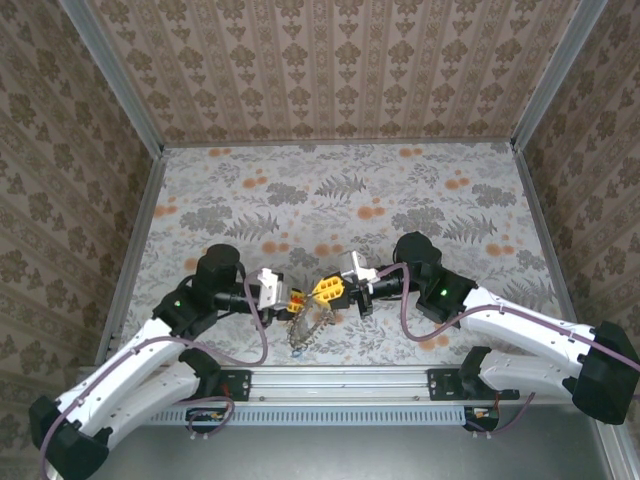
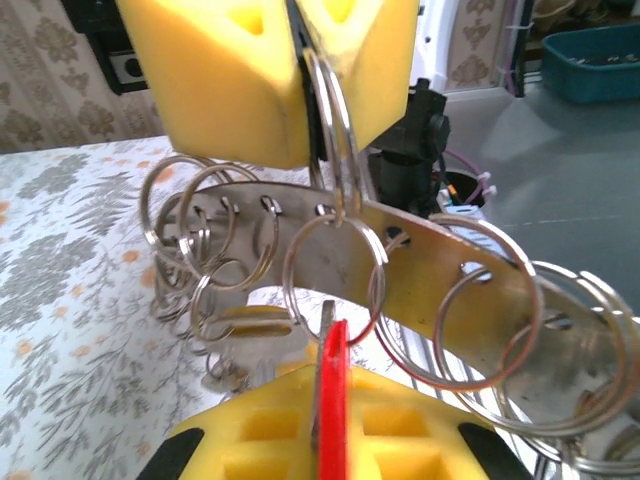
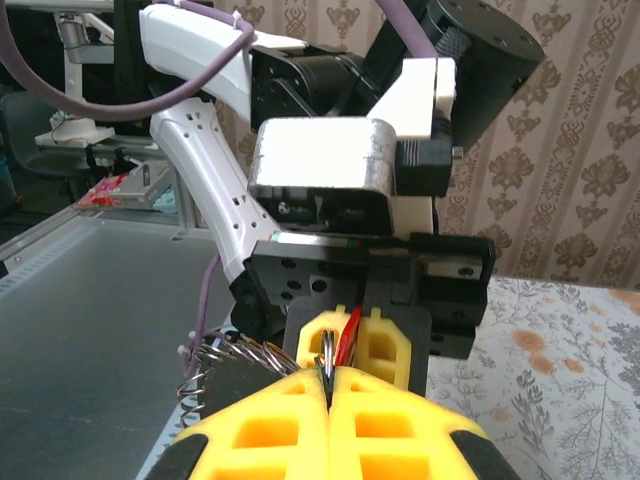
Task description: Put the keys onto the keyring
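Two pincers meet tip to tip well above a flowered table (image 1: pixel 400 200). We find the left pincer (image 2: pixel 325 425) clenched on the red key (image 2: pixel 335 365), which stands on edge between its yellow fingers (image 2: pixel 260 435) and pokes out past their tips.

Directly opposite, the right pincer (image 3: pixel 328 385) is clamped tight on the keyring (image 2: pixel 430 260). Its two yellow fingers (image 3: pixel 270 430) are pressed together on one thin wire loop (image 2: pixel 328 130) that rises from the ring's curved metal band. The band hangs just under the right pincer's tips and just ahead of the left pincer's. It is punched with holes and strung with many wire loops that fan out to either side.

The red key's tip sits right beneath the band, beside a large round loop (image 2: pixel 335 275). We cannot tell whether key and metal touch.

From above, the bundle of loops dangles below the point where the two pincers meet. We cannot tell whether its lowest loops rest on the table.
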You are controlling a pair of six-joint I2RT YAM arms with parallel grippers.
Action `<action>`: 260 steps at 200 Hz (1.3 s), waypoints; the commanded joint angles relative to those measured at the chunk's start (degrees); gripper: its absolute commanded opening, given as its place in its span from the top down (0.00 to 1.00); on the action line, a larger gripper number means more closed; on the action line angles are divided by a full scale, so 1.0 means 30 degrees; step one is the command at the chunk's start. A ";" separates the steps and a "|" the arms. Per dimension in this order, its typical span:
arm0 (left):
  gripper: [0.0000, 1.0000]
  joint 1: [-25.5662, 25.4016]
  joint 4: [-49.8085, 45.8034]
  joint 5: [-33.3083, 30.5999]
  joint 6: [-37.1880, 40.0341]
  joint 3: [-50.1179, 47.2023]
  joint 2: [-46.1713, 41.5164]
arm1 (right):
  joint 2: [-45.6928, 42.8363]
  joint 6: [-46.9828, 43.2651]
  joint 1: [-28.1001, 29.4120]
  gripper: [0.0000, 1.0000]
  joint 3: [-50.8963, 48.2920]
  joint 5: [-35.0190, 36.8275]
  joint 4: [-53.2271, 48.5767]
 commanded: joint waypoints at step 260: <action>1.00 -0.2124 -2.1140 -1.7233 1.6906 2.1576 1.2744 | -0.4151 -0.1129 -0.0822 0.57 -0.2756 0.9151 -0.0649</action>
